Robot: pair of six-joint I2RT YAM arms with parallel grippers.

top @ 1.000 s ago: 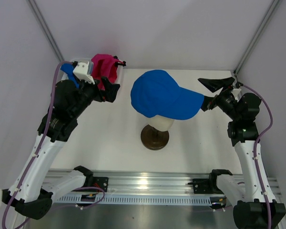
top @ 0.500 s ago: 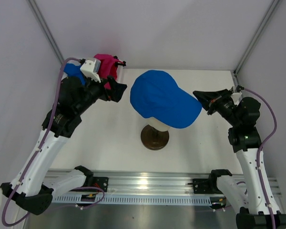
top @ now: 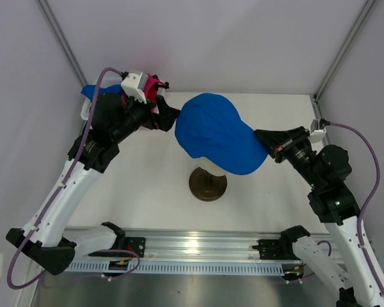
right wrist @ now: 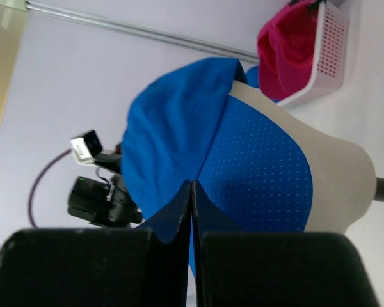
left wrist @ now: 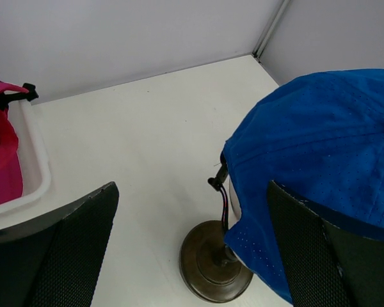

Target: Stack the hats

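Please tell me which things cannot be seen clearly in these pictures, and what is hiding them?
- How many hats lie in the basket: in the top view the left arm covers it, and the left wrist view cuts it off at the edge.
- Mannequin head: in the top view the blue cap covers almost all of it.
- How much of the brim the right gripper holds: in the right wrist view its own fingers hide it.

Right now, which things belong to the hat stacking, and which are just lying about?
Job: blue hat, brim pinched by the right gripper; pink hat in the white basket.
Also part of the job: mannequin head, its round base, white basket.
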